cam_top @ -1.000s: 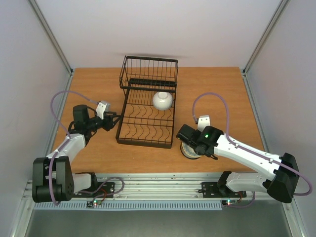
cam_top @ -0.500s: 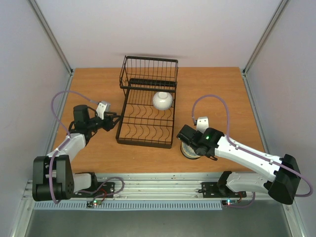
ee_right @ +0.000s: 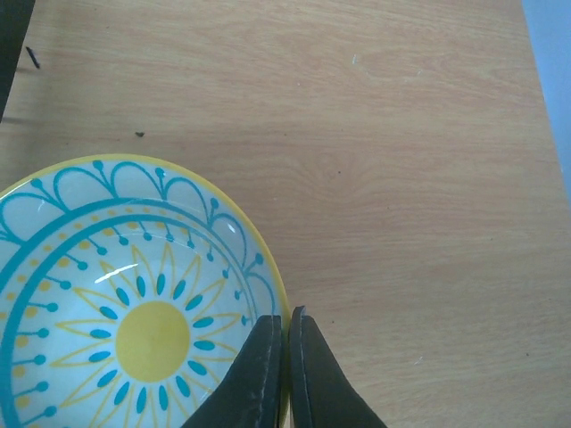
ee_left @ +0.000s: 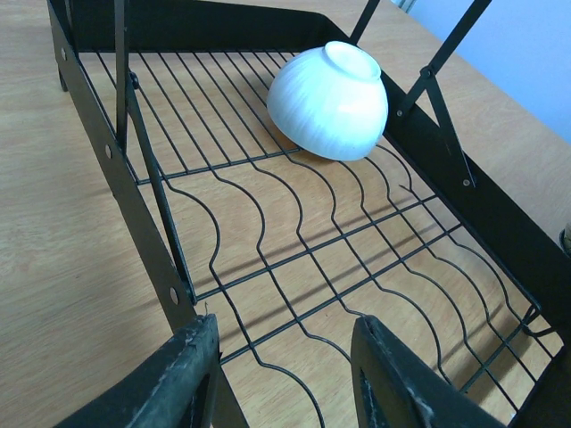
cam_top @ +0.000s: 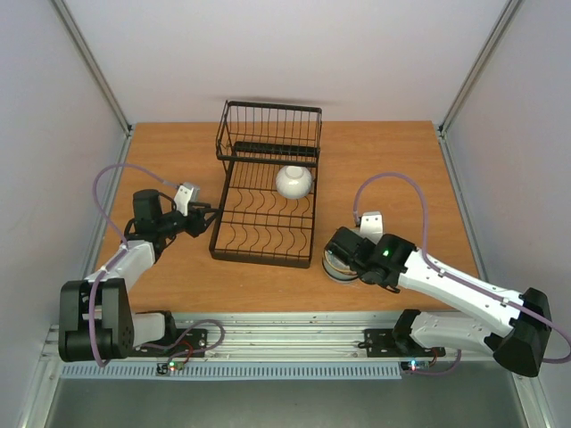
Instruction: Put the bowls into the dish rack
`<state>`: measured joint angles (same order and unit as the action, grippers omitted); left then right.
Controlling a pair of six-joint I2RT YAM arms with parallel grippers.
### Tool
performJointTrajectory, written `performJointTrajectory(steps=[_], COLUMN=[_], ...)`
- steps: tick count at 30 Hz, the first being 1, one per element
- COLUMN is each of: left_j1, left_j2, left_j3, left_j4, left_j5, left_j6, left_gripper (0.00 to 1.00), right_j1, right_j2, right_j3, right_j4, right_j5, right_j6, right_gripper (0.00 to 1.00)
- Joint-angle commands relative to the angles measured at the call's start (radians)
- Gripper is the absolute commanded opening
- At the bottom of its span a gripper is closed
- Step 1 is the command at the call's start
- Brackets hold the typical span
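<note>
The black wire dish rack [cam_top: 265, 192] stands mid-table with a plain white bowl [cam_top: 293, 181] upside down in it, also in the left wrist view [ee_left: 330, 100]. A blue-and-white patterned bowl with a yellow centre [ee_right: 125, 312] sits right of the rack's near corner [cam_top: 340, 264]. My right gripper [ee_right: 286, 357] is shut on this bowl's rim, one finger inside and one outside. My left gripper [ee_left: 285, 374] is open and empty at the rack's left near rail [ee_left: 134, 214]. Another bowl with a dark rim is under the patterned bowl.
The wooden table [cam_top: 401, 178] is walled by grey panels on the left, right and back. The rack's taller basket section [cam_top: 270, 132] is at its far end. A metal rail [cam_top: 294, 325] runs along the near edge.
My right arm has shifted a little right and toward the near edge, with the patterned bowl under its gripper. The left arm and the white bowl have not moved.
</note>
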<state>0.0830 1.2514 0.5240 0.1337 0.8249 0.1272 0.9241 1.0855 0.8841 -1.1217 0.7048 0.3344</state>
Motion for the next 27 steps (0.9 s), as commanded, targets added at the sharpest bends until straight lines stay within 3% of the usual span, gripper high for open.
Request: performJointTrajectory(steps=[1,17,27], left_j1=[0.0,0.0,-0.001], left_j2=[0.014,0.02,0.008], left_j3=[0.006,0.008,0.004], left_j4=[0.059,0.059,0.057], left_j5=[0.008,0.007,0.012], left_j6=[0.006,0.006,0.005], left_gripper=[0.43,0.43,0.43], right_j1=[0.012,0.128,0.169], right_j2=[-0.038,-0.071,-0.08], right_j3=[0.016,0.045,0.066], right_j4=[-0.052,-0.097,-0.135], right_j5=[0.023,0.02,0.098], right_j6=[0.021,0.079,0.128], right_gripper=[0.01,0.01,0.01])
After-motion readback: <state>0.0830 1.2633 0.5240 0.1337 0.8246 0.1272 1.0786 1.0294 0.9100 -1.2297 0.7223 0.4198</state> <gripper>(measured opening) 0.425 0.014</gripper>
